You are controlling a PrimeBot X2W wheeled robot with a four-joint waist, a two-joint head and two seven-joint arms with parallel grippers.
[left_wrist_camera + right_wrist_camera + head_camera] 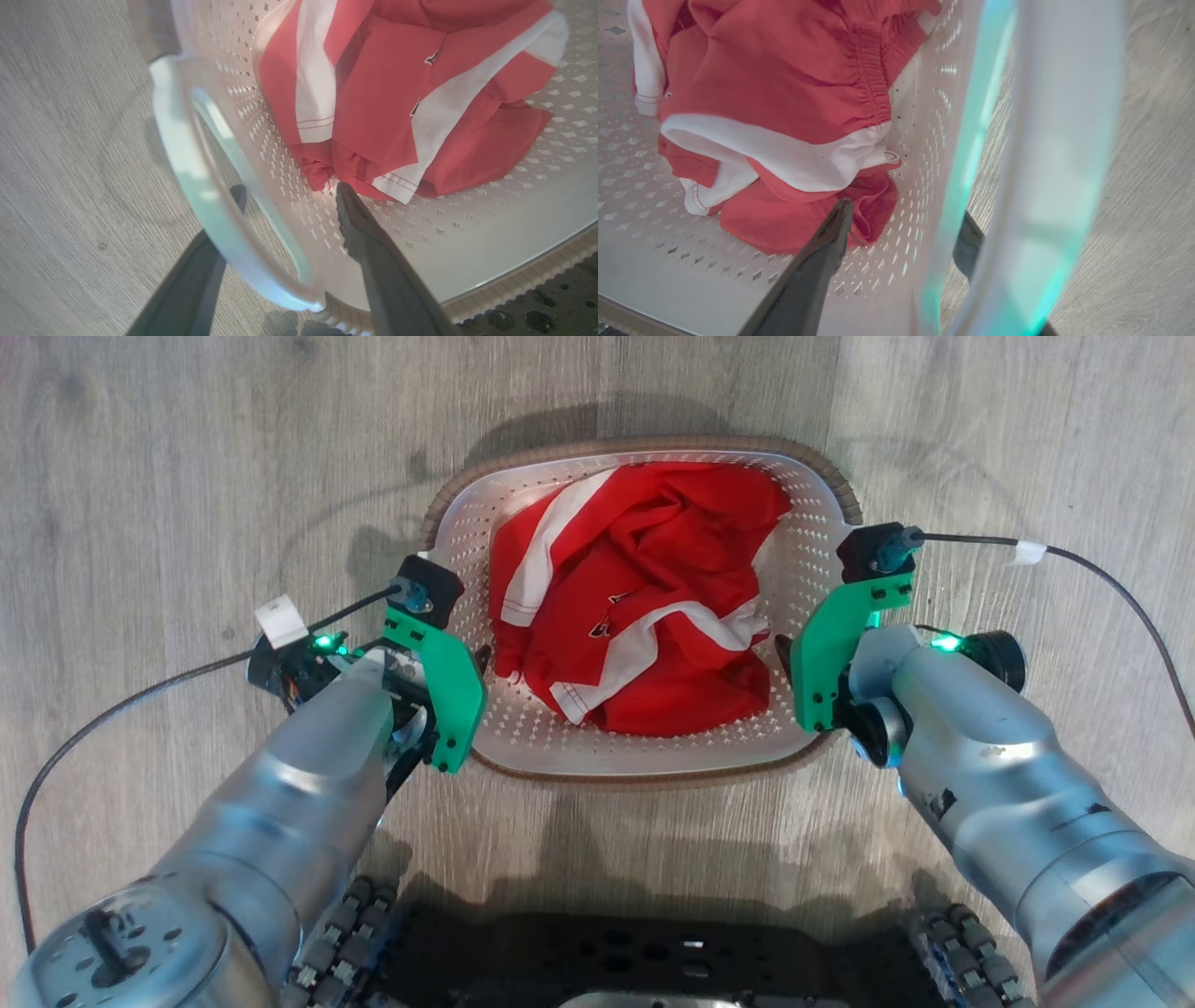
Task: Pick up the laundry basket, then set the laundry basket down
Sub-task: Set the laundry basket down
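The laundry basket (805, 574) stands on the wood floor just ahead of my base; it is white and perforated, with a brown woven-look rim. A red and white garment (644, 597) lies crumpled inside it. My left gripper (474, 661) straddles the basket's left wall. In the left wrist view the left gripper (290, 191) is open, one finger inside by the cloth and one outside, seen through the white handle (187, 154). My right gripper (792, 653) straddles the right wall the same way. In the right wrist view the right gripper (903, 224) is open around the wall beside the handle (1055, 163).
Black cables (1102, 579) trail from both wrists across the floor on either side. My dark wheeled base (653, 952) sits close behind the basket's near rim. Bare grey wood floor (187, 476) surrounds the basket.
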